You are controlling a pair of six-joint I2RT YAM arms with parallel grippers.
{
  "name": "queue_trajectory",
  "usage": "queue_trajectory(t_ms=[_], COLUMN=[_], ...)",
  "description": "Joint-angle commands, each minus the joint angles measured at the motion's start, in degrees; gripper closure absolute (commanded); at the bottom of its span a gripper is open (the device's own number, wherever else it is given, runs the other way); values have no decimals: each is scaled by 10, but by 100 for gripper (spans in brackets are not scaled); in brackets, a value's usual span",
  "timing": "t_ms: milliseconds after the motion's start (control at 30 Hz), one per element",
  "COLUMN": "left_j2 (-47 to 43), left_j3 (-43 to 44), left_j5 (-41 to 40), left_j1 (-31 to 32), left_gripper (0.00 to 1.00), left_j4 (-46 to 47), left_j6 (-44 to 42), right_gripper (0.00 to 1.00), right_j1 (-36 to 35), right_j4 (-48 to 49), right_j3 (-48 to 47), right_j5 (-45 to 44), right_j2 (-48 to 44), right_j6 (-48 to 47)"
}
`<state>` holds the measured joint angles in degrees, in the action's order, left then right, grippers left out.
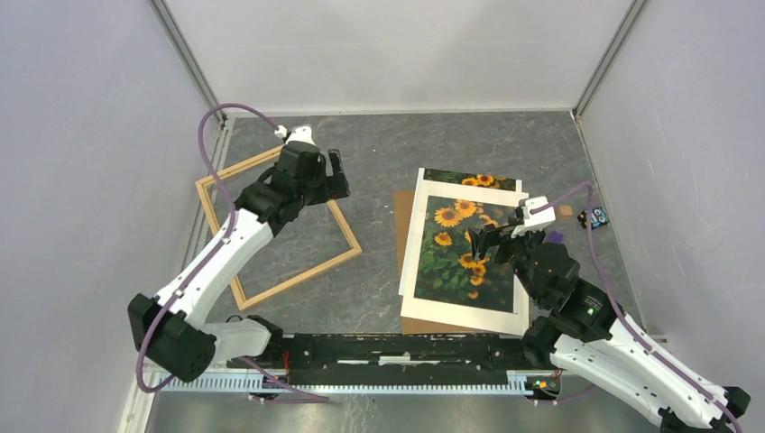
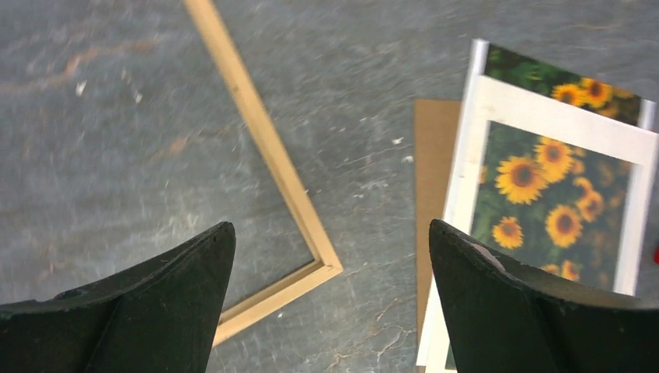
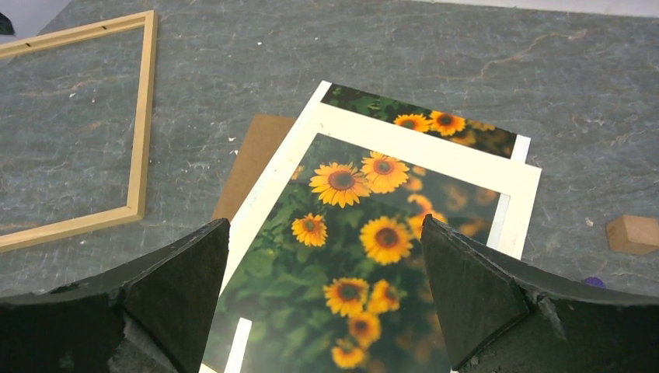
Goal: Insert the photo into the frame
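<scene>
When we look down from above, we see the right gripper [image 1: 483,242] hanging with its fingers wide apart and empty, right over the big paper sunflower photo [image 1: 451,262]. A white card mat [image 1: 465,309] with a window lies on top of the photo. A flat brown board [image 1: 398,216] lies under both. Well off to that gripper's left, the thin light-wood frame [image 1: 302,277] lies flat on the grey table [image 1: 379,144]. The left gripper [image 1: 338,176], also wide apart and empty, hovers over the frame's right side.

From the left wrist, we see the left gripper [image 2: 330,227] above a corner of the frame [image 2: 264,148], with the photo [image 2: 544,210] off to its right.

From the right wrist, the photo [image 3: 365,264] shows between the fingers of the right gripper [image 3: 325,224]. A strip of photo sticks out past the mat [image 3: 420,148] on the far side. A small wood block [image 3: 633,233] sits off to the right.

We think the step now is getting the photo free. We should pinch only that bare far strip, softly, so the paper does not bend. We should also keep the mat from sliding along with it.
</scene>
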<state>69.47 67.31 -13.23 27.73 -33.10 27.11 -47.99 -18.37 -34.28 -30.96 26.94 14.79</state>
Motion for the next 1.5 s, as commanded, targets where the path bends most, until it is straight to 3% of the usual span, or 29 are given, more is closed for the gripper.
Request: queue_trajectory(t_ms=[0, 300, 500, 767, 967, 1133, 1333, 1467], left_j2=[55, 269, 400, 443, 479, 503, 503, 484], left_j3=[-4, 59, 140, 159, 188, 211, 213, 211], left_j5=[-86, -25, -26, -46, -39, -5, 59, 64], left_j1=[-7, -49, -71, -73, -74, -74, -63, -40], left_gripper=[0, 14, 21, 31, 44, 58, 83, 91], left_j4=[-75, -54, -69, -63, -72, -81, -68, -64], left_j6=[157, 267, 263, 249, 202, 145, 61, 24], right_gripper=[2, 2, 2, 2, 2, 2, 2, 2], right_j1=[1, 1, 1, 1, 1, 1, 1, 1], right_j4=[-12, -67, -88, -74, -68, -75, -72, -74], right_j3=[10, 6, -1, 16, 17, 4, -1, 2], right_j5=[9, -37, -24, -35, -39, -41, -37, -37], right_j2=[-8, -13, -17, -40, -34, -27, -21, -14], right_j6=[30, 88, 81, 63, 50, 57, 61, 71])
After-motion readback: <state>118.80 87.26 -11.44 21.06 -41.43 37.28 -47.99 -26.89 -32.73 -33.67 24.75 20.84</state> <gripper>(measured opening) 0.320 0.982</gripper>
